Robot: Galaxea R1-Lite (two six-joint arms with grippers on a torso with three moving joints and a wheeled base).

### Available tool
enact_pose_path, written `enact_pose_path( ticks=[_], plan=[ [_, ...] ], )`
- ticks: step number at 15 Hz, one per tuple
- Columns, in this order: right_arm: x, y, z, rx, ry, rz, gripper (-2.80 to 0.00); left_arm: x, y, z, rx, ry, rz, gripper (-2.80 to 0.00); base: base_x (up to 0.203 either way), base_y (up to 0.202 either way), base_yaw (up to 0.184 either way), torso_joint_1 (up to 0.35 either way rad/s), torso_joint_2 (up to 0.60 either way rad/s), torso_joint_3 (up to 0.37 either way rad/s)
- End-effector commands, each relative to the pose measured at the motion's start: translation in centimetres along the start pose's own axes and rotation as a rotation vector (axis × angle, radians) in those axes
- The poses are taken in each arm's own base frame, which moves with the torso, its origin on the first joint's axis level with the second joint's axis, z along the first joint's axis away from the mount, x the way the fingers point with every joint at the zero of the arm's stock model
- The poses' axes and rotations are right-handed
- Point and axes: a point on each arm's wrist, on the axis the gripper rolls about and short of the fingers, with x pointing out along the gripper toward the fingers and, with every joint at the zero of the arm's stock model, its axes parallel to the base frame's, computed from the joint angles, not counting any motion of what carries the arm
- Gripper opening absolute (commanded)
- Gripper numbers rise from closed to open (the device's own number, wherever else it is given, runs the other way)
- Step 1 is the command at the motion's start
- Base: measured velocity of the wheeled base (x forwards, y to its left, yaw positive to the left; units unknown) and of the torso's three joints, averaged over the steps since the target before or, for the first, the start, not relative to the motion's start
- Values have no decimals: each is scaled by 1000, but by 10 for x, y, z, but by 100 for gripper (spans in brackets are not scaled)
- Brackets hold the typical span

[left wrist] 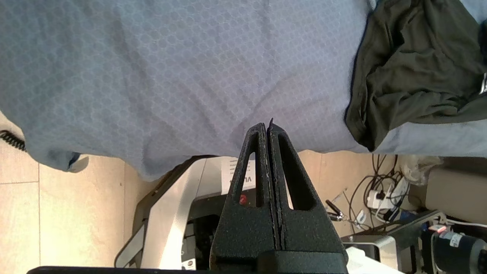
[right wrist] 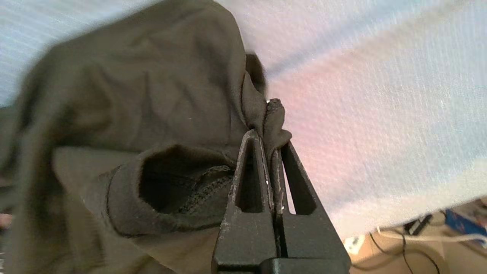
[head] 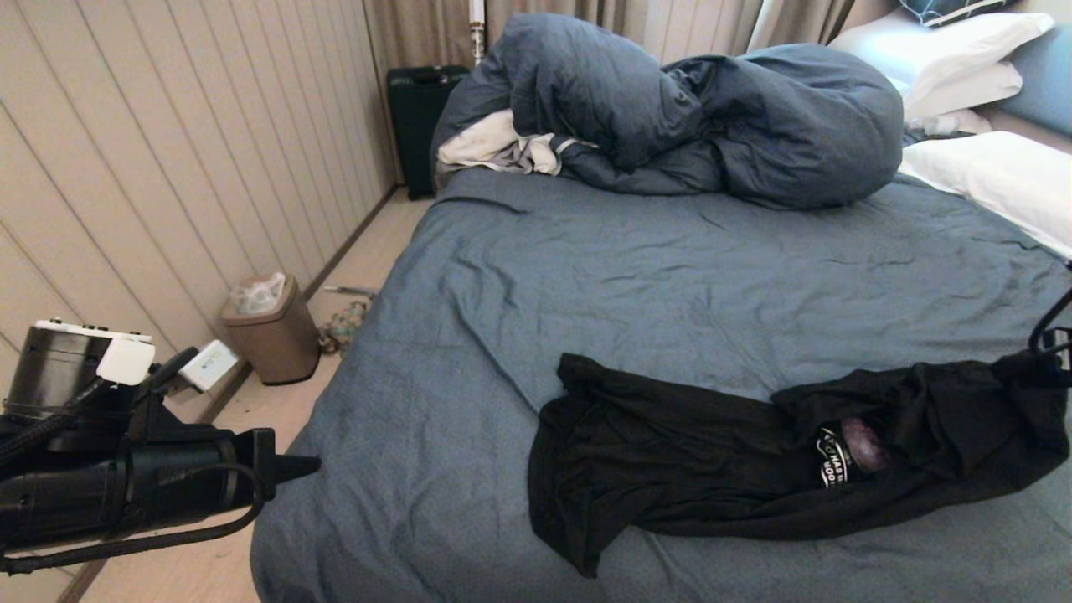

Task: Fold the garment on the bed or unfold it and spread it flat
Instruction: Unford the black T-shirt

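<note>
The fingers of the right gripper [right wrist: 272, 148] are clamped on a bunched fold of the black, thin, soft short-sleeved T-shirt [right wrist: 144, 114], seen close in the right wrist view: a pinch of cloth sticks up between the tips, and a hemmed opening (a sleeve or the neck, I cannot tell which) gapes just beside them, with the sheet of the bed behind.

In the head view the T-shirt [head: 712, 452] lies crumpled across the near right part of the large, wide bed with its wrinkled slate-blue sheet [head: 670, 276]. Its right end is drawn up toward the frame edge, where little of that arm shows. The white lettering peeks out of a fold in the middle. Well apart, a bulky dark-blue duvet [head: 670, 117] is heaped at the far side.

In the left wrist view the left gripper [left wrist: 269, 131] has its fingers pressed together on nothing, hanging off the bed's near edge, with the T-shirt [left wrist: 414, 64] to one side.

By my judgement the work is barely begun: one grip taken, the shirt neither spread flat nor folded.
</note>
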Motion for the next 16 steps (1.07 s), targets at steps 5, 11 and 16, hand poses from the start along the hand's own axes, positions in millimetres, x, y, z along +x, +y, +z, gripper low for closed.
enact_pose_path(
  ticks=[5,11,16],
  plan=[
    [10,-7,-28,-51,70,9,0,0,0,0,-2,1,-2,-280,0,0,0,0,0,0],
    [-74,-8,-34,-20,-129,234,0,4,-2,-2,1,22,-8,-280,0,0,0,0,0,0],
    [-147,15,-51,-17,-237,461,-280,17,-27,2,54,57,-82,-280,0,0,0,0,0,0]
  ],
)
